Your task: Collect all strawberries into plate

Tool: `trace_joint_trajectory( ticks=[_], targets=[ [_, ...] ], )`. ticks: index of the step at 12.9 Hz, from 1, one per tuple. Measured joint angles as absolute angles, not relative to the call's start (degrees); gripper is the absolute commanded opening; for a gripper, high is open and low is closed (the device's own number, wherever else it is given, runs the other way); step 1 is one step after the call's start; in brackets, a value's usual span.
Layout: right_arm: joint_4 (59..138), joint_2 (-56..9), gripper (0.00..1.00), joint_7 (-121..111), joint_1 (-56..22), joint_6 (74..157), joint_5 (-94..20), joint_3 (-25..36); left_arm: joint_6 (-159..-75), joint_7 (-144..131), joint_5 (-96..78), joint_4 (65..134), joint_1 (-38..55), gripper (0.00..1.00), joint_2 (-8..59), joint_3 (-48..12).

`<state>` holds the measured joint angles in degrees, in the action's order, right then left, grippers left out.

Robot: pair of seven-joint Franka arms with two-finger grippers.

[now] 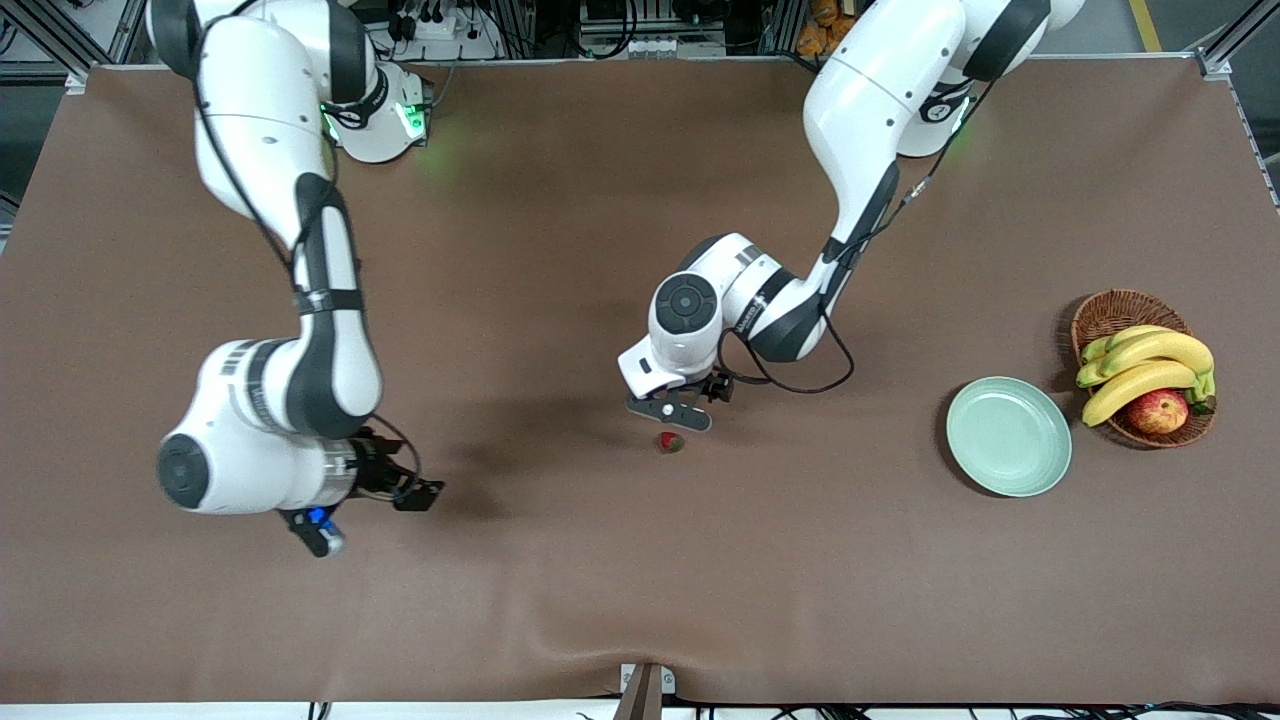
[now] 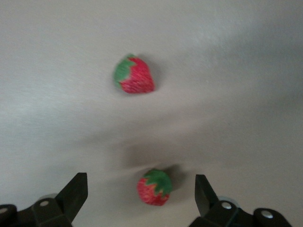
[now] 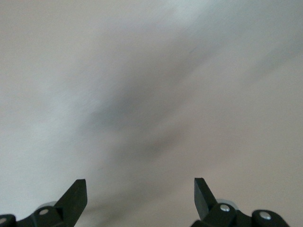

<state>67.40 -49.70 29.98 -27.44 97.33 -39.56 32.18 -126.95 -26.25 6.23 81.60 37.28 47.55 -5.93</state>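
From the front camera, the left gripper [image 1: 690,405] hangs low over the middle of the brown table [image 1: 600,580], pointing down. One strawberry [image 1: 671,441] lies on the cloth just beside it, on the side nearer the front camera, and is apart from the fingers. The pale green plate [image 1: 1008,436] sits toward the left arm's end of the table, well apart from that berry, with nothing on it. Just beside the plate, closer to the table's end, stands a wicker basket [image 1: 1110,312] with bananas [image 1: 1145,365] and an apple [image 1: 1157,410] in it. The right gripper [image 1: 400,487] is moving over bare cloth on the right arm's side of the table, well apart from all the fruit.

In the left wrist view, the left gripper's two dark fingers [image 2: 75,194] are spread wide and grip nothing. A strawberry [image 2: 154,187] lies on the cloth between them, touching neither. A second strawberry [image 2: 134,75] lies farther out ahead of the fingertips, clear of the gap and apart from the first berry.

In the right wrist view, the right gripper's fingers [image 3: 75,196] are spread wide as well, with only bare cloth between them and nothing pinched.
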Motion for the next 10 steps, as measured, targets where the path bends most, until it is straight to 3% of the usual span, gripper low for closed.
trace_joint_trajectory(
  ticks=[4, 7, 9, 10],
  targets=[
    [74.4, -45.7, 1.00, 14.6, -23.1, 94.7, -31.4, 31.4, -127.1, -27.3, 6.9, 81.6, 39.7, 1.00, 48.5, -4.8],
    [85.4, -39.1, 1.00, 6.9, -21.5, 94.9, -25.6, 30.3, -127.1, -27.3, 7.1, 81.6, 39.7, 0.79, 48.5, -4.6],
    [88.4, -33.6, 1.00, 6.2, -13.9, 95.1, -18.3, 21.9, -127.1, -27.3, 7.1, 81.7, 39.7, 0.61, 48.6, -4.5],
    [89.3, -30.9, 1.00, 6.2, -8.1, 95.1, -14.8, 15.8, -127.1, -27.3, 7.1, 81.8, 39.7, 0.45, 48.6, -4.5]
  ],
)
